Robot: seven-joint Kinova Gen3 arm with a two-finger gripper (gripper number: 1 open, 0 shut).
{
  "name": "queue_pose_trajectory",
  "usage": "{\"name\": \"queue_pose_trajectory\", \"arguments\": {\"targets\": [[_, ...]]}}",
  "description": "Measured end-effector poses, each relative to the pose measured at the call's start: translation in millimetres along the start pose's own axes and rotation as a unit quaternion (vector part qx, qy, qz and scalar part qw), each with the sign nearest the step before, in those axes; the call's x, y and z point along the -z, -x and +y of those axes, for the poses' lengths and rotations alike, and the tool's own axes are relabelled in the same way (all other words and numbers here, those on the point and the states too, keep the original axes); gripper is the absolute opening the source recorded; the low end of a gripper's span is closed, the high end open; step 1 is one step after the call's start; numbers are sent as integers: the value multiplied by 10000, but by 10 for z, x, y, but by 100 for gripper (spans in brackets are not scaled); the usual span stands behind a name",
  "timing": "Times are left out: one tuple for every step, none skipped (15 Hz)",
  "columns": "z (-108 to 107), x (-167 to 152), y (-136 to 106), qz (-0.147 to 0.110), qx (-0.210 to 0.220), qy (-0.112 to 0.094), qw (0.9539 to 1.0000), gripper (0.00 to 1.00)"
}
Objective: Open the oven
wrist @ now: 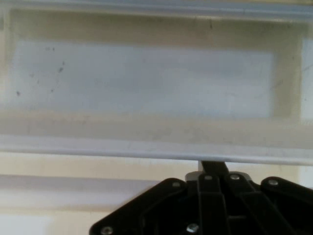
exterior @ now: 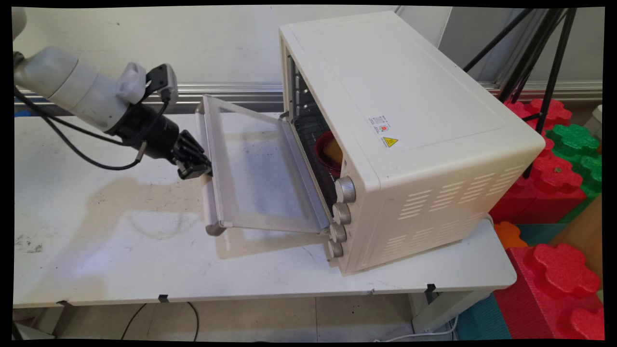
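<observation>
From the main view, the black gripper point(exterior: 195, 166) sits at the handle point(exterior: 207, 164) of the toaster oven's point(exterior: 409, 140) glass door point(exterior: 260, 168), which hangs partly lowered toward the white table point(exterior: 120, 250). Whether the fingers are open or clamped on the handle cannot be told here. Beyond the fingers, past the door, the open oven cavity shows a wire rack and a red bowl point(exterior: 330, 152) inside. Four knobs point(exterior: 340, 217) line the oven's front corner on the far side of the door from the gripper. The tabletop beneath the fingers is stained brownish and scuffed. Behind it runs a pale wall with a metal rail; on the far side of the oven stand red and green foam blocks point(exterior: 559, 164) and black tripod legs point(exterior: 540, 53).

From the hand view, the linkage of the gripper point(wrist: 211, 169) rises from the bottom edge, its tips hidden behind the handle bar point(wrist: 146, 149), which crosses directly in front. Past it lies the door's glass pane point(wrist: 142, 78).
</observation>
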Motion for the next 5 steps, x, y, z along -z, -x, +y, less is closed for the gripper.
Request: {"name": "queue_pose_trajectory", "arguments": {"targets": [[2,-7,38,-21,0,2,10000,0],[4,-6,72,-40,-2,1,10000,0],[5,-5,93,-53,-4,1,10000,0],[6,-1,123,-73,-7,-1,10000,0],[7,3,144,-85,-4,-7,10000,0]]}}
